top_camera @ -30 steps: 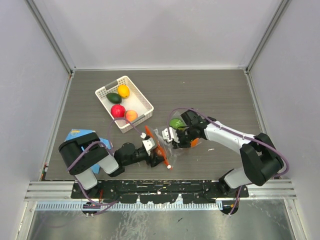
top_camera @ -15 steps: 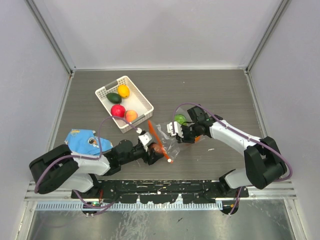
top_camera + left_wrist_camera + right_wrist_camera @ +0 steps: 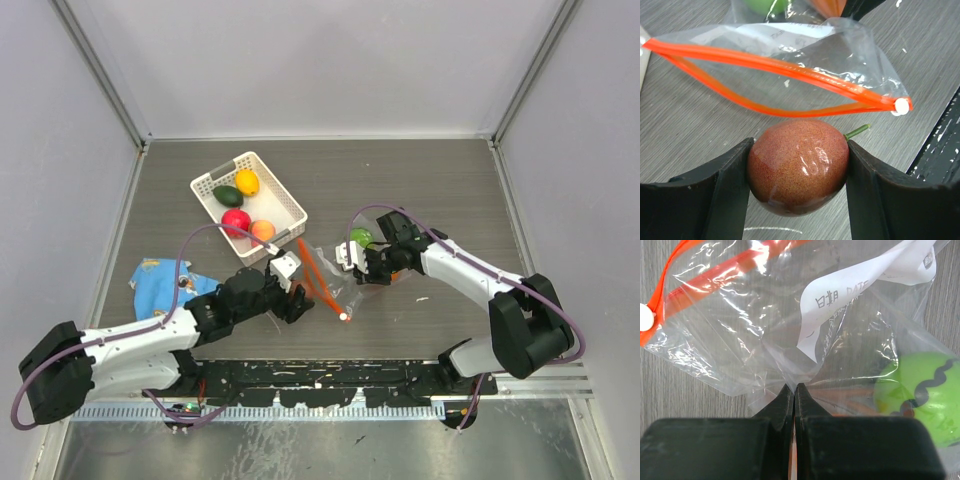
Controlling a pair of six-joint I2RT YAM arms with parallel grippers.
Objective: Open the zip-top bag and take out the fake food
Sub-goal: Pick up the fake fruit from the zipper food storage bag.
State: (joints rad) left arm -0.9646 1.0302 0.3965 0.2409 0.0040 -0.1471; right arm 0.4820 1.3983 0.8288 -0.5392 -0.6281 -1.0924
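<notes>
Left arm's fingers, lower centre of the left wrist view, are gripping a round, speckled red-brown plastic fruit with a short green stem, one finger pressing on each side. This fruit is sitting outside the bag, just in front of its mouth.

Clear, crinkly plastic zip-top bag is lying on the dark wood-grain desk, in the lower middle of the overhead view. Its orange-red zip strip is gaping open in a long loop, with a white slider bead sitting at the right end.

Right arm's fingers, bottom centre of the right wrist view, are pressing together on a pinched fold of the bag's plastic, with no gap showing between them.

Round lime-green fruit with a dark wavy line is showing through the plastic at the right edge of that view. Something orange is showing beside it, too blurred to identify.

White slotted plastic basket, upper left of the overhead view, is holding a yellow fruit, dark green fruit, red-pink fruit and peach fruit.

Blue printed cloth is lying at the left, well apart from the bag.
</notes>
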